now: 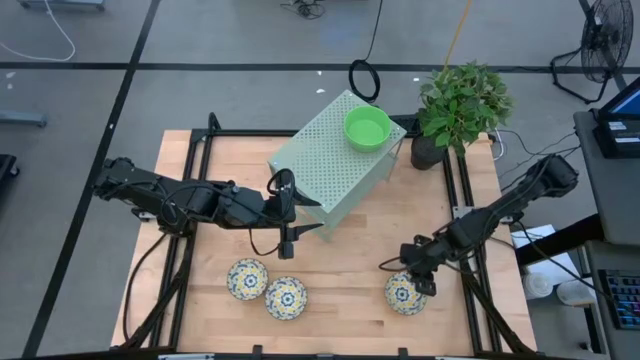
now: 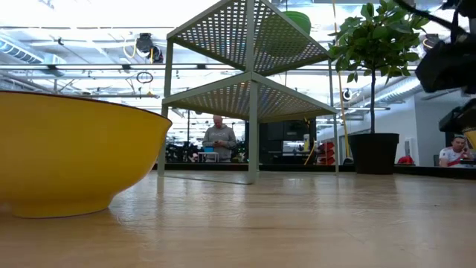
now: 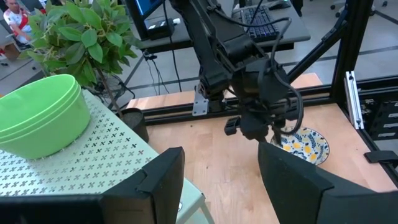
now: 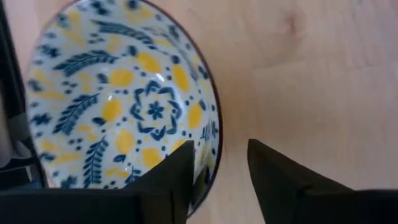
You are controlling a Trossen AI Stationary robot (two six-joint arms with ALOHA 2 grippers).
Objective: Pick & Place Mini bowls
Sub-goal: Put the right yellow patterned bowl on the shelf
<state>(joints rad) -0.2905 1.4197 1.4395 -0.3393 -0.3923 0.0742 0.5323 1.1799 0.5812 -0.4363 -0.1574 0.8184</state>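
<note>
Three white bowls with a blue-and-yellow floral pattern sit on the table: two near its near edge [image 1: 247, 278] [image 1: 286, 297], and one on the right [image 1: 405, 293] [image 4: 124, 106]. Bright green bowls [image 1: 367, 128] [image 3: 40, 115] are stacked on top of the pale-green perforated box [image 1: 330, 160]. My right gripper [image 1: 418, 280] [image 4: 221, 177] is open, pointing down over the right bowl's rim [image 4: 214, 146], with one finger inside and one outside. I cannot tell whether they touch. My left gripper [image 1: 312, 214] [image 3: 224, 186] is open beside the box's near corner and holds nothing.
A potted plant [image 1: 455, 105] stands at the table's far right corner beside the box. In the low view one bowl's yellow outer wall [image 2: 67, 156] fills the left foreground. People show in the room behind the table. Bare wood [image 1: 350, 250] lies between the two grippers.
</note>
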